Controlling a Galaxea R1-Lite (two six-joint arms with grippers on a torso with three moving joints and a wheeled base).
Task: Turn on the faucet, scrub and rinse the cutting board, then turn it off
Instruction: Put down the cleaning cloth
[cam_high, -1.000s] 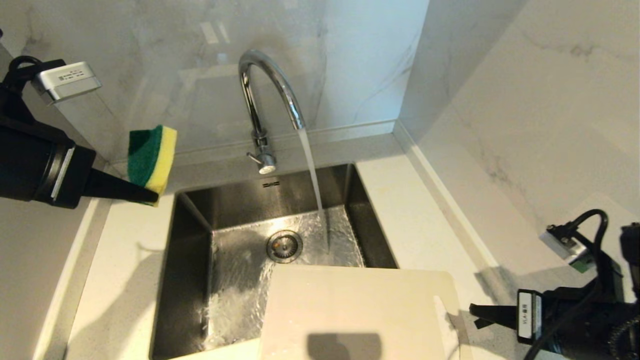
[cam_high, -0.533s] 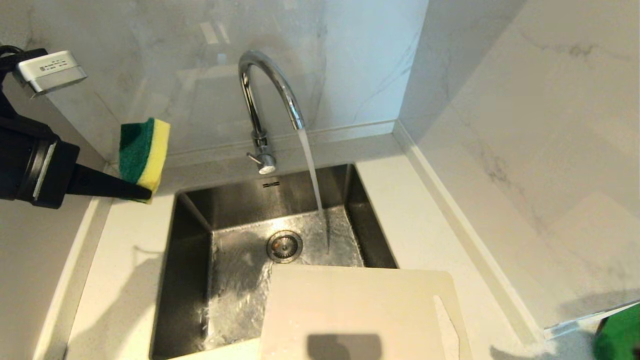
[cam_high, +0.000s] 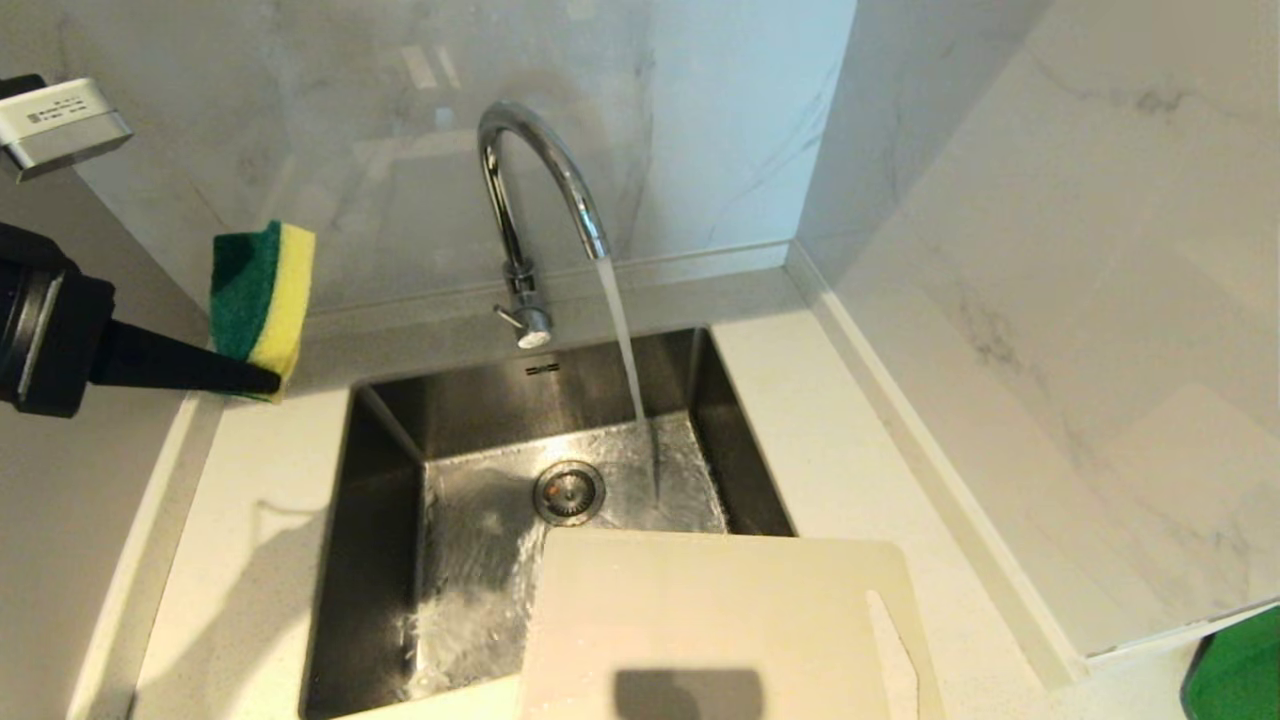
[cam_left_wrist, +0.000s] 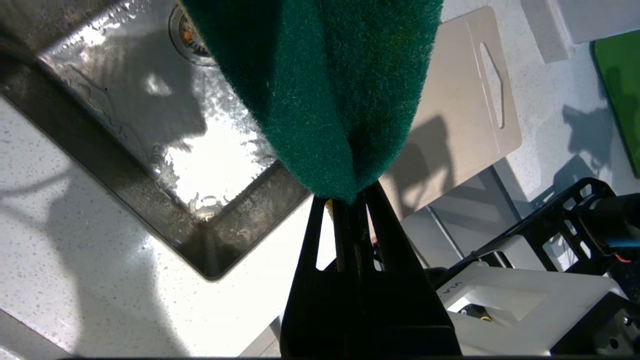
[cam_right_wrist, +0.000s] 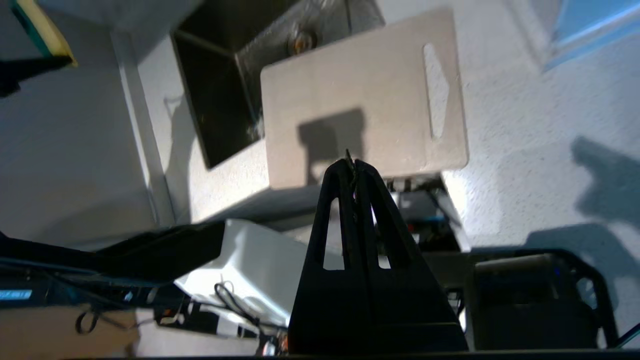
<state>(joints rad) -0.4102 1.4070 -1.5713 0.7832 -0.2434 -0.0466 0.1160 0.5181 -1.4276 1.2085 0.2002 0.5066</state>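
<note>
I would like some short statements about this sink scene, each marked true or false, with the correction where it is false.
1. Water runs from the faucet. True.
2. The left pincer holds a sponge. True.
3. The cutting board stands upright inside the sink. False: it lies flat over the sink's near right corner.
4. The stream falls on the board. False: it lands in the sink basin near the drain.
5. The right pincer grips the board. False: it is shut on nothing, away from the board.
</note>
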